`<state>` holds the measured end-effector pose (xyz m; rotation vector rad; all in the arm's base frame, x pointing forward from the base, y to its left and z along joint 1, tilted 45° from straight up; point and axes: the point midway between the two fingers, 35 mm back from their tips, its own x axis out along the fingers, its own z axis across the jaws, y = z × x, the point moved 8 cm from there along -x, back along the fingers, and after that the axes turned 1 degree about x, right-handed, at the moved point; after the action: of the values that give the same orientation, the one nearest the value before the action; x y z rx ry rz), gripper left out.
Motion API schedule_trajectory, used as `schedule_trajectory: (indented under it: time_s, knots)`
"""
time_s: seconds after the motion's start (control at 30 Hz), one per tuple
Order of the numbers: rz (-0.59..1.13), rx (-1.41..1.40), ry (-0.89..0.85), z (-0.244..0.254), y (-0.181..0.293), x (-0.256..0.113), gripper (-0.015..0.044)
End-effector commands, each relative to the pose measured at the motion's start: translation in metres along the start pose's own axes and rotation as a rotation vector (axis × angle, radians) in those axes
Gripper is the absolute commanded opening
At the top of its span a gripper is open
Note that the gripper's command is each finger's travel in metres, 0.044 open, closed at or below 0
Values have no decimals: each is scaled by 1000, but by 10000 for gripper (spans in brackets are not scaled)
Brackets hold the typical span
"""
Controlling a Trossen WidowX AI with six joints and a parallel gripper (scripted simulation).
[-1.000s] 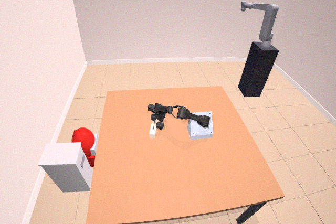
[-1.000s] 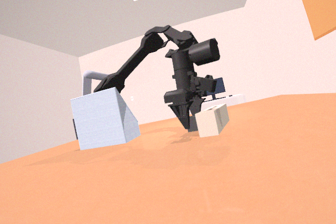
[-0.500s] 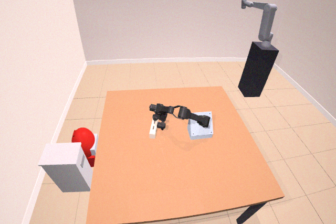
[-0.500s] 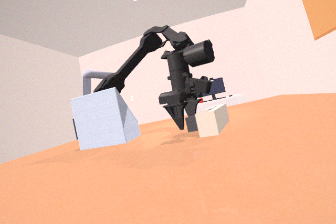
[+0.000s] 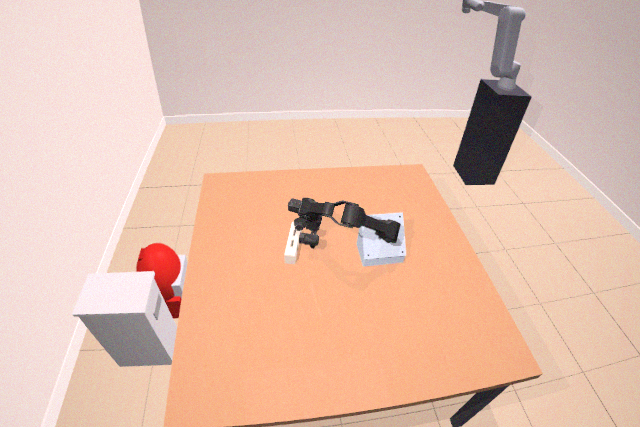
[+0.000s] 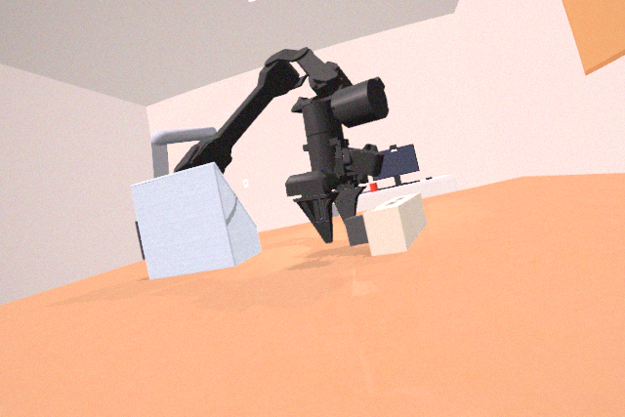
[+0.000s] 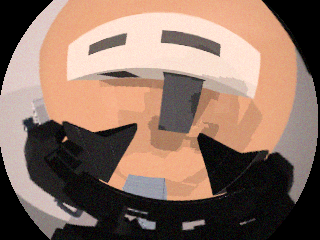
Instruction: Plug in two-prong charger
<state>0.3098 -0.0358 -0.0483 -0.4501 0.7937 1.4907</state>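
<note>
The white power strip (image 5: 290,252) (image 6: 386,231) (image 7: 150,59) lies on the table, with two dark patches showing on its top in the wrist view. The dark grey charger (image 6: 357,229) (image 7: 179,107) stands close beside the strip's near long side in the wrist view, plugged into the right outlet on that side. Its prongs cannot be made out. My gripper (image 6: 340,238) (image 7: 168,131) points down, open and empty, low over the table. In the wrist view the charger is just beyond the fingertips, between their lines. In the top view the arm hides the charger and part of the strip.
The pale blue-grey base box (image 5: 385,249) (image 6: 184,226) (image 7: 145,186) carries the arm on the wooden table (image 5: 320,339). Off the table are a white cabinet (image 5: 121,295), a red rounded object (image 5: 159,263) and a grey arm on a dark pedestal (image 5: 491,133).
</note>
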Motion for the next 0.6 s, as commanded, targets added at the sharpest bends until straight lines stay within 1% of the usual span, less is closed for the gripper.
schedule_trajectory:
  time_s: [0.0, 0.57]
  knots:
    - [6, -2, 2, -1, 7, 2, 440]
    - [7, -1, 2, -1, 24, 3, 440]
